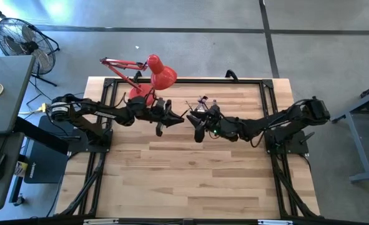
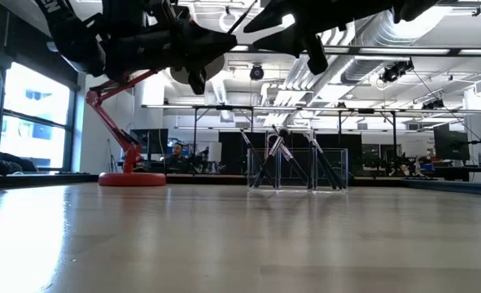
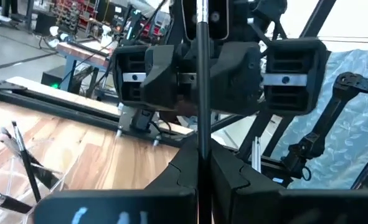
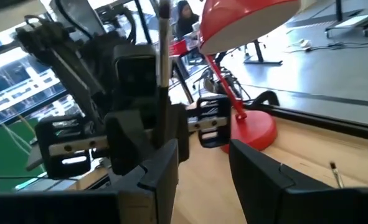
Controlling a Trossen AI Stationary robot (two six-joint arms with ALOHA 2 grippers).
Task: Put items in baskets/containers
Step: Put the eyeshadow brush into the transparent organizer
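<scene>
Wooden worktop [image 1: 190, 175] below two grippers meeting midair: left fingers [image 3: 224, 177] pinched shut on a brush [image 3: 202, 81], right fingers [image 4: 261, 171] spread and empty, holder [image 2: 297, 169] beyond; handover risk, brush dropping short.

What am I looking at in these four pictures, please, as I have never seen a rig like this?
These are two dark robot arms working over a wooden table. One picture looks down from above, one looks level across the tabletop, and two come from cameras on the arms' wrists. On the table stand a red desk lamp and a small clear holder with several brushes leaning in it. Above the table the arms meet: the left gripper is shut on a thin brush, and the right gripper faces it with its fingers open.
</scene>
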